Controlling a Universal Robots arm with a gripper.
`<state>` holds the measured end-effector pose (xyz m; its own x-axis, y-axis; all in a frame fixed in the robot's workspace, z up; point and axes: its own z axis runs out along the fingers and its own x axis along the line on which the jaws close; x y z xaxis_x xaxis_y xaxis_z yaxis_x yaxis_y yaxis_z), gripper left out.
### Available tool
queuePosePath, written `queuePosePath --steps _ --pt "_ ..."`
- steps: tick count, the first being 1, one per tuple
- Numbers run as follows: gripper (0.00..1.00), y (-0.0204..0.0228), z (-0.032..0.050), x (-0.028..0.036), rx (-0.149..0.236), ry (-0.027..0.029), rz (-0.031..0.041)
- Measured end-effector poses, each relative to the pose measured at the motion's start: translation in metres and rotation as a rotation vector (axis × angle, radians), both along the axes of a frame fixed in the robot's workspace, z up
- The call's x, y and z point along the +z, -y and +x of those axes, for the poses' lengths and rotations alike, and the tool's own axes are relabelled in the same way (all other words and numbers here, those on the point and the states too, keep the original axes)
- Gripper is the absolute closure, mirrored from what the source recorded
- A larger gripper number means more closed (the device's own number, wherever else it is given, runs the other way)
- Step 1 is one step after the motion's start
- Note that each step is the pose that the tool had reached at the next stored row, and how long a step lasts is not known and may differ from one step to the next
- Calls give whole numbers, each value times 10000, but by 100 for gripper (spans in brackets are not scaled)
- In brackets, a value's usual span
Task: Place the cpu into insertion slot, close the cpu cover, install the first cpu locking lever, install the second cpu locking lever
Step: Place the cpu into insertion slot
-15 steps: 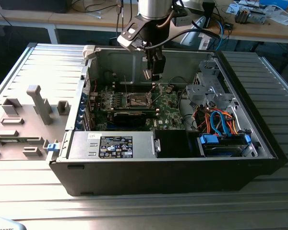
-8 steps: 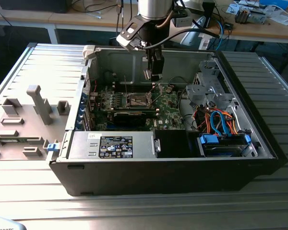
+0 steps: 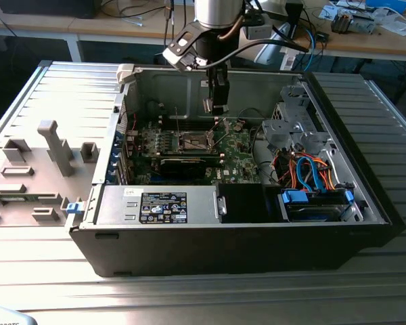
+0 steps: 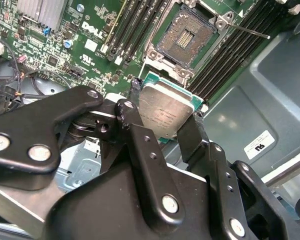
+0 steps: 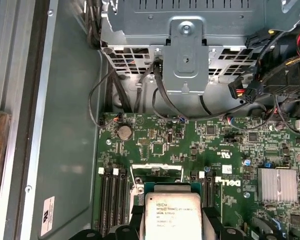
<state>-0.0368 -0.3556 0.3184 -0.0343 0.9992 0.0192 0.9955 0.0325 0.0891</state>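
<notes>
At the exterior view's left, a grey plastic fixture (image 3: 51, 152) lies on the ribbed metal tabletop (image 3: 189, 298), beside the open computer case (image 3: 243, 237). Inside the case the green motherboard (image 3: 240, 145) lies flat. The insertion slot (image 3: 193, 141) sits in its middle, uncovered and empty. The pincer (image 3: 216, 107) hangs above the board, a little to the slot's right in this view and apart from it. In both wrist views its 2 black fingers (image 4: 190, 132) are clamped on opposite edges of the cpu (image 4: 165, 112). The chip's silvery top faces the camera, and it is held clear of the board near the slot. A silver frame at the slot's edge may be the cpu cover (image 5: 157, 169) standing open, though that is hard to make out. Further right, a drive cage (image 3: 294, 125) and orange and blue cables (image 3: 304, 166) occupy the case's end.
</notes>
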Motion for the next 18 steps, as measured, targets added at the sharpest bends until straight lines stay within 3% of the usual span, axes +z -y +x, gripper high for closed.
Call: queuePosePath --steps 18 --pt "46 0 0 -12 -878 0 0"
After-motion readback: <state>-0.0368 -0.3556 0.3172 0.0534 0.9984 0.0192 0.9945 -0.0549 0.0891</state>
